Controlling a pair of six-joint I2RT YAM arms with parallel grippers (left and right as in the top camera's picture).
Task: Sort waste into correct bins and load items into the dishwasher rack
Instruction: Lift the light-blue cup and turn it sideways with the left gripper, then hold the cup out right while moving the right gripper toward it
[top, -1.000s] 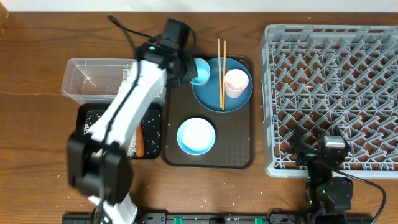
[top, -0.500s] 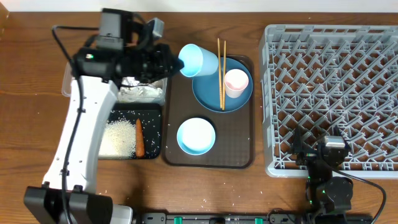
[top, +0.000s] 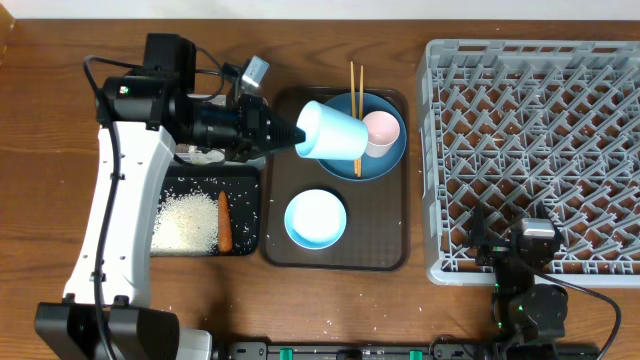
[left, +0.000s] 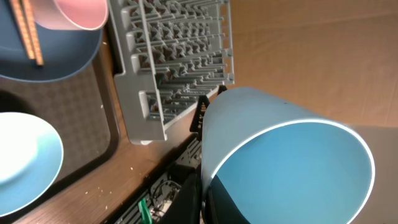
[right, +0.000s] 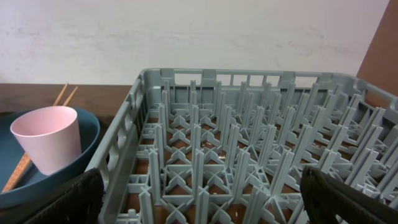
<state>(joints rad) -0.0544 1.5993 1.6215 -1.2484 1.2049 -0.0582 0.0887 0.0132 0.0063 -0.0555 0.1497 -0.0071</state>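
Rice (top: 188, 220) and carrot (top: 224, 222) lie in the black tray (top: 250, 180) below the left gripper (top: 290, 132), which pinches the light blue cup (top: 335, 132), while the spread right gripper (right: 202, 202) faces a still unloaded dishwasher rack (top: 530, 150).

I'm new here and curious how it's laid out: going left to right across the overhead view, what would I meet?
Black tray → light blue cup → pink cup → grey dishwasher rack.

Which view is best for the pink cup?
Right wrist: pink cup seen whole from the side, upright on the blue plate. Overhead gives only its top-down rim; left wrist crops it at the frame's top edge.
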